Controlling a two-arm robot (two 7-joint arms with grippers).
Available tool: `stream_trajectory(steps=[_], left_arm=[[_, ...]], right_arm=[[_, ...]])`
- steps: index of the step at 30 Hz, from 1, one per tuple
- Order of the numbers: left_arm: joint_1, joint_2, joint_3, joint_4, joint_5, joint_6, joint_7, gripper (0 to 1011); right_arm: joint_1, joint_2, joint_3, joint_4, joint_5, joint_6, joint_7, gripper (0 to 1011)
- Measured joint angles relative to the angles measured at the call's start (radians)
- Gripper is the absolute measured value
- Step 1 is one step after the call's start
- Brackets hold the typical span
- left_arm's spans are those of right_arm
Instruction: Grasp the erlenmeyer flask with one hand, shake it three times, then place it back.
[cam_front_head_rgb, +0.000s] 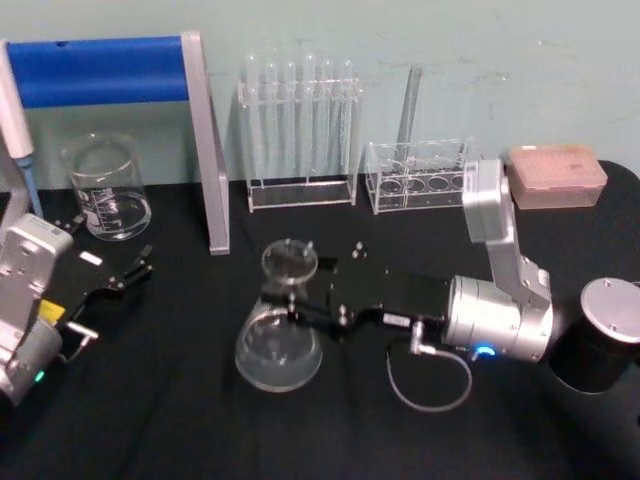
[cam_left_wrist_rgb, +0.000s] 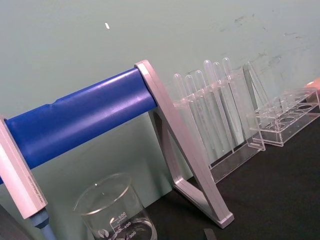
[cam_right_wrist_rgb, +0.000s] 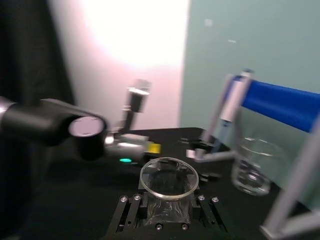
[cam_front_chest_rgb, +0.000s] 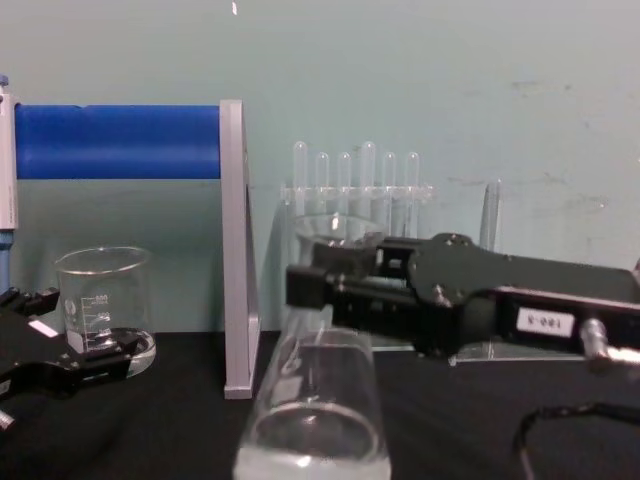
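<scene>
Gripping the erlenmeyer flask (cam_front_head_rgb: 278, 352) by its neck, the right gripper (cam_front_head_rgb: 292, 297) has its jaws clamped on the glass over the middle of the black counter (cam_front_head_rgb: 200, 430). I cannot tell whether the base touches the counter. The left gripper (cam_front_head_rgb: 105, 250) sits near the beaker (cam_front_head_rgb: 105, 190), jaws apart.

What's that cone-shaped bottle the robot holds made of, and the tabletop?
The erlenmeyer flask, gripped at its neck by the right hand, looks like clear glossy glass: you see through it and its rim glints. The table cover seems matte black cloth, no shine. The left hand idles nearby.
</scene>
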Motion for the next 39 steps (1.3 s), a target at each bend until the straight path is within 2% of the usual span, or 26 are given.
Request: stream_trajectory(steps=[5, 6, 10, 11, 13, 16, 22, 29, 39], left_arm=[[0.0, 0.0, 0.0, 0.0, 0.0, 0.0, 0.0, 1001], [0.0, 0.0, 0.0, 0.0, 0.0, 0.0, 0.0, 1001], [0.0, 0.0, 0.0, 0.0, 0.0, 0.0, 0.0, 1001], [0.0, 0.0, 0.0, 0.0, 0.0, 0.0, 0.0, 1001], [0.0, 0.0, 0.0, 0.0, 0.0, 0.0, 0.0, 1001], [0.0, 0.0, 0.0, 0.0, 0.0, 0.0, 0.0, 1001], [0.0, 0.0, 0.0, 0.0, 0.0, 0.0, 0.0, 1001], [0.0, 0.0, 0.0, 0.0, 0.0, 0.0, 0.0, 1001], [0.0, 0.0, 0.0, 0.0, 0.0, 0.0, 0.0, 1001]], right_arm=[[-0.011, -0.019, 0.028, 0.0, -0.014, 0.034, -0.131, 449], [-0.016, -0.027, 0.039, 0.002, -0.022, 0.046, -0.174, 449], [-0.024, -0.047, 0.064, 0.007, -0.038, 0.067, -0.253, 449], [-0.028, -0.057, 0.076, 0.011, -0.049, 0.074, -0.291, 449], [-0.032, -0.068, 0.089, 0.015, -0.061, 0.08, -0.328, 449], [-0.045, -0.097, 0.121, 0.021, -0.092, 0.092, -0.433, 449], [-0.064, -0.141, 0.166, 0.029, -0.142, 0.095, -0.569, 449], [-0.073, -0.172, 0.195, 0.037, -0.181, 0.1, -0.644, 449], [-0.08, -0.194, 0.218, 0.041, -0.211, 0.114, -0.663, 449]])
